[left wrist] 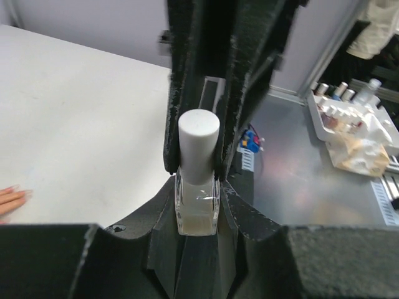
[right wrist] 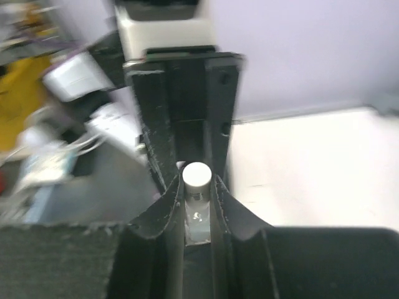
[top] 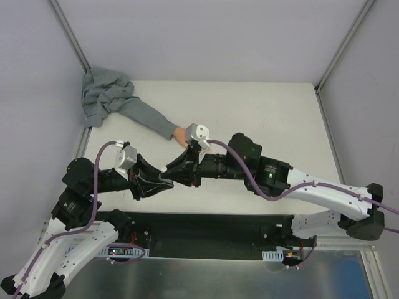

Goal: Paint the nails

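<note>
The small clear bottle [left wrist: 197, 212] with a white cap [left wrist: 199, 140] stands upright between both grippers. My left gripper [left wrist: 198, 187] is shut on its glass body. My right gripper [right wrist: 198, 184] comes from the opposite side and is shut on the cap [right wrist: 197, 175]. In the top view the two grippers [top: 177, 174] meet over the front left part of the table, the bottle's white cap showing between the fingertips. The peach fake hand [top: 179, 134] lies just behind them, its grey sleeve [top: 140, 114] running to the back left. Its fingertips [left wrist: 12, 196] show at the left edge of the left wrist view; the nails are too small to make out.
The sleeve ends in a crumpled grey heap [top: 103, 96] at the back left corner. Frame posts [top: 340, 56] stand at the back corners. Off the table's near edge lies a metal surface with a tray of small bottles [left wrist: 340, 112].
</note>
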